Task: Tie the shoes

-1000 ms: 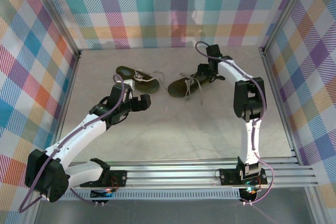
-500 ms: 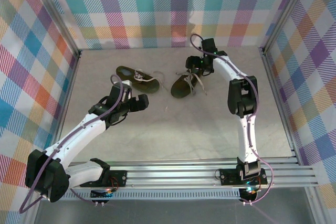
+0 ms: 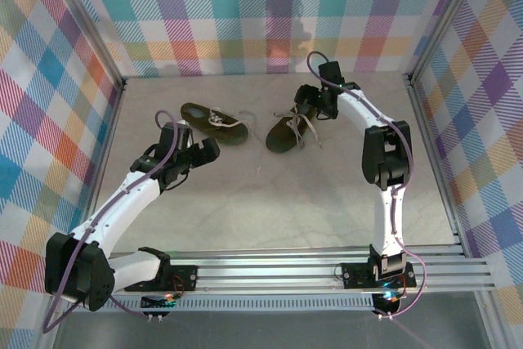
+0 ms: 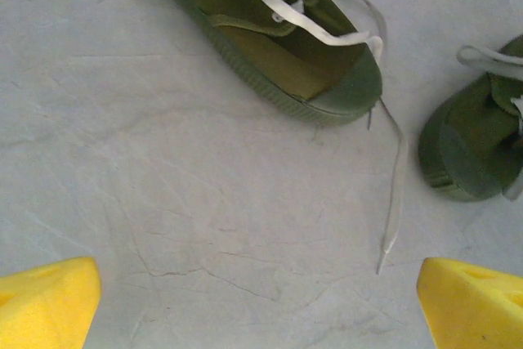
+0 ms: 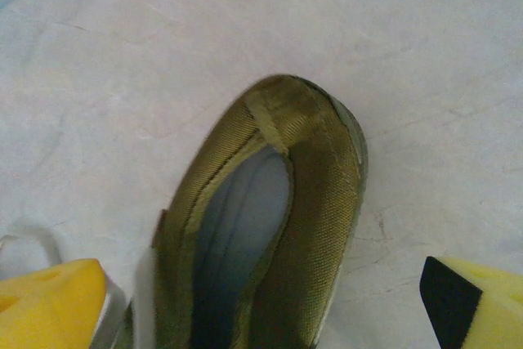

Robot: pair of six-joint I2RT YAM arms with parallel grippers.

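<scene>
Two dark olive shoes with cream laces lie at the back of the table. The left shoe [image 3: 214,123] [image 4: 270,38] is laced but untied, and one loose lace end [image 4: 392,218] trails over the table. My left gripper [image 3: 204,149] [image 4: 261,308] hovers just near of this shoe's toe, open, with bare table between its yellow fingertips [image 4: 45,304]. The right shoe [image 3: 286,133] [image 4: 478,149] has loose laces spread across it. My right gripper [image 3: 310,108] [image 5: 265,304] is open and straddles this shoe's heel [image 5: 278,226], with a gap on both sides of it.
The grey marbled tabletop [image 3: 270,202] is boxed in by plaid walls [image 3: 261,14] at the back and both sides. An aluminium rail [image 3: 310,271] carrying the arm bases runs along the near edge. Open floor lies between the shoes and the rail.
My left gripper has moved left, closer to the left shoe. My right gripper shifted left, then slightly back, over the right shoe's heel; that shoe turned a little.
</scene>
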